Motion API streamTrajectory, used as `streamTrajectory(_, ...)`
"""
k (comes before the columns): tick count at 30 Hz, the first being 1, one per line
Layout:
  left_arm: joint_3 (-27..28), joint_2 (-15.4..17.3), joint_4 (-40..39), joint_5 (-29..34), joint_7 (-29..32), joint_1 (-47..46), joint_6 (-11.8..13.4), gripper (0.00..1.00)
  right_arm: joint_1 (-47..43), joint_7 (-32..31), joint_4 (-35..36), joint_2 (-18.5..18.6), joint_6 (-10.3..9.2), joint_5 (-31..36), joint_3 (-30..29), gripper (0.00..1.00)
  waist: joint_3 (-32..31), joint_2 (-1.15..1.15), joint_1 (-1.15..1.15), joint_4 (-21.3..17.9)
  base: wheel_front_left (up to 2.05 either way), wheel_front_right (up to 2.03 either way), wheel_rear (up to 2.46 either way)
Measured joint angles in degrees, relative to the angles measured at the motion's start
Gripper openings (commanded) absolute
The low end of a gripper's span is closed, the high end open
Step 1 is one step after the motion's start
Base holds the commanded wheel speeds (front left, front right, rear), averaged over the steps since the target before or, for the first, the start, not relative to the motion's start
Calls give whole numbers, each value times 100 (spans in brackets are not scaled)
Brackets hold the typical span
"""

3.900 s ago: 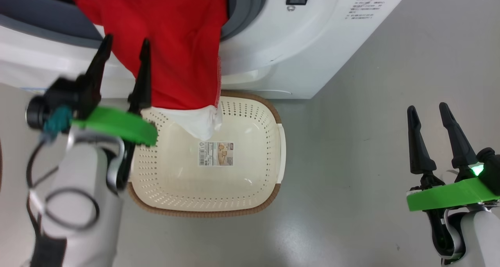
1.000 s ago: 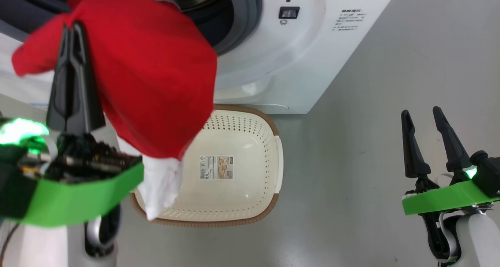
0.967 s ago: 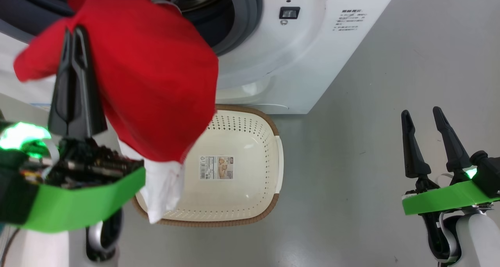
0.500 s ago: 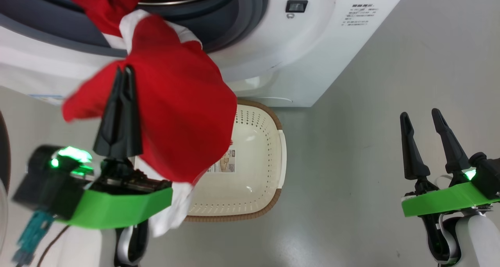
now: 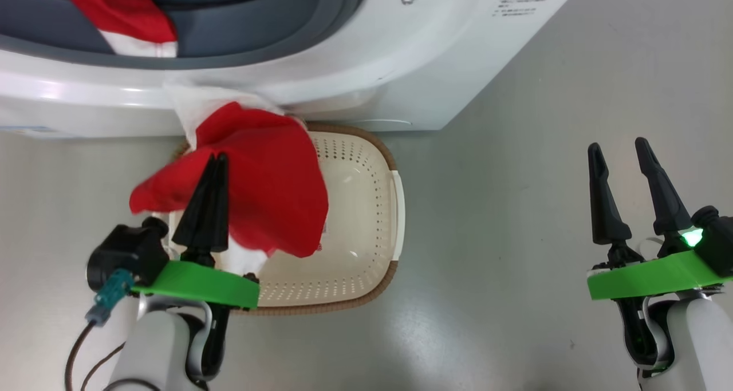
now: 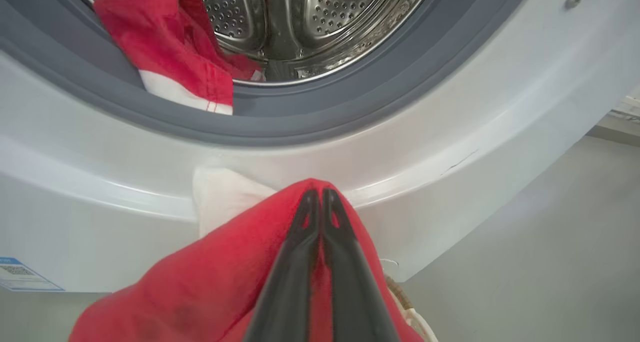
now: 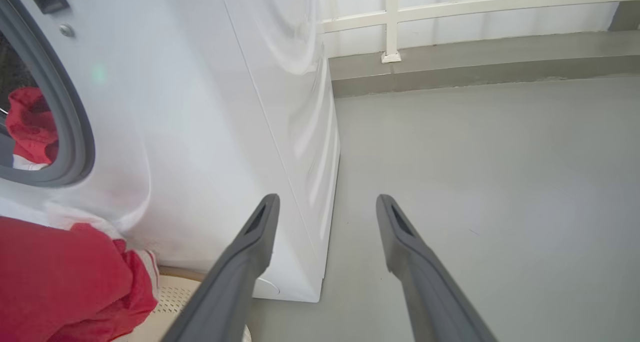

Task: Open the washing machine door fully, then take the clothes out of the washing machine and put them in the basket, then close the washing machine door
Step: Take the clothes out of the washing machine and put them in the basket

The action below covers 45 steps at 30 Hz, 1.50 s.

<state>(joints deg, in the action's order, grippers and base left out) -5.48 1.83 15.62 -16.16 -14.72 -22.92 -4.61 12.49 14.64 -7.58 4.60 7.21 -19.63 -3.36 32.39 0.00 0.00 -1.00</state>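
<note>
Left gripper, seen from the head, has its two dark fingers pressed together on a fold of the red garment, which hangs from the tips above the left half of the basket and hides that part of its bottom. The garment's white band reaches up against the white front of the washing machine, just behind the basket. A second red piece with a white edge lies over the grey gasket at the drum mouth. The right gripper hovers well apart over the bare grey floor, fingers spread and holding nothing. From the left wrist, the left gripper pinches the red garment, whose cloth drapes around the fingers and blocks nearly all of the basket, save a bit of brown rim. Above are the gasket, the perforated steel drum and the second red piece hanging over the lip; a blue label sits low on the machine. From the right wrist, the right gripper stands wide open beside the washing machine, with the red garment over the basket at lower left and a white railing beyond.
</note>
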Motion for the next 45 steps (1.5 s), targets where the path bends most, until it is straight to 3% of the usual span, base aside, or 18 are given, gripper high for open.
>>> streamTrajectory(16, -60, -4, 2243, 219, 0, -1054, -247, 0, 331, 0, 127, -122, 0, -3, -16, 100, 645, 0, 0, -249, 0, 0, 0)
streamTrajectory(30, -58, -25, 3689, 614, 0, -1954, -249, 2, 531, 0, 181, -151, 0, -3, 12, 100, 1131, 0, 0, -390, 0, 0, 0)
streamTrajectory(33, -23, -26, 3816, 614, 0, -1996, -249, 44, 532, 0, 181, -154, 0, -3, 18, 100, 1149, 0, 0, -419, 0, 0, 0)
streamTrajectory(35, -12, -30, 3869, 620, 0, -1996, -249, 89, 532, 0, 180, -155, 0, -3, 18, 100, 1138, 0, 0, -427, 0, 0, 0)
streamTrajectory(36, -4, -30, 3879, 621, 0, -1998, -249, 100, 532, 0, 180, -156, 0, -3, 16, 100, 1130, 0, 0, -429, 0, 0, 0)
streamTrajectory(45, 46, -34, 3832, 565, 0, -1961, -256, 100, 530, 0, 149, -158, 0, -2, 11, 100, 918, 0, 0, -387, 0, 0, 0)
